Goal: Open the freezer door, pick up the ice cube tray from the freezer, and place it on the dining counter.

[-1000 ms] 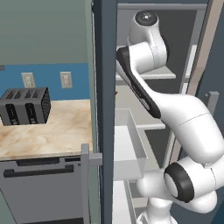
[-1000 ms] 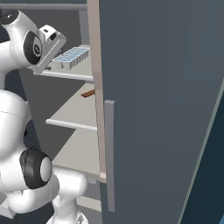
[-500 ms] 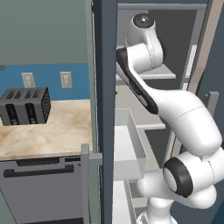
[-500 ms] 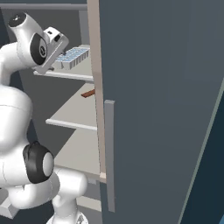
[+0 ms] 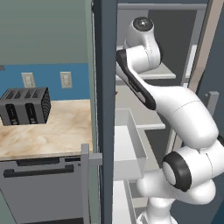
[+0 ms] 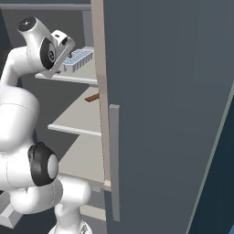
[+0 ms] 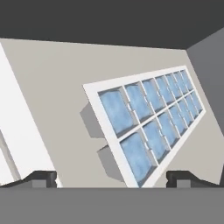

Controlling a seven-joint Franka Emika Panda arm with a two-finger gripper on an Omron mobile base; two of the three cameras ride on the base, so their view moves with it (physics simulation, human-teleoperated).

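Tray (image 7: 148, 131) on upper freezer shelf (image 7: 65, 87), gripper (image 7: 111, 178) above it, fingers spread wide, nothing held.

Hand view, near to far: two dark fingertips (image 7: 41, 178) stand wide apart at the near edge; between them and beyond lies the white tray of pale blue cubes, two rows, slanting away to the right, flat on the pale shelf and untouched; dark grey freezer wall (image 7: 208, 70) at the far right. Right base view: closed neighbouring door (image 6: 169, 114) with its bar handle (image 6: 114, 160) nearest; white arm (image 6: 23, 114) reaches in; small brown bar (image 6: 92, 97) on the shelf below; tray (image 6: 78, 58) on the shelf above, just beyond the hand. Left base view: white bin (image 5: 127, 144) low in the freezer, toaster (image 5: 24, 105) on the worktop (image 5: 52, 131) at left.
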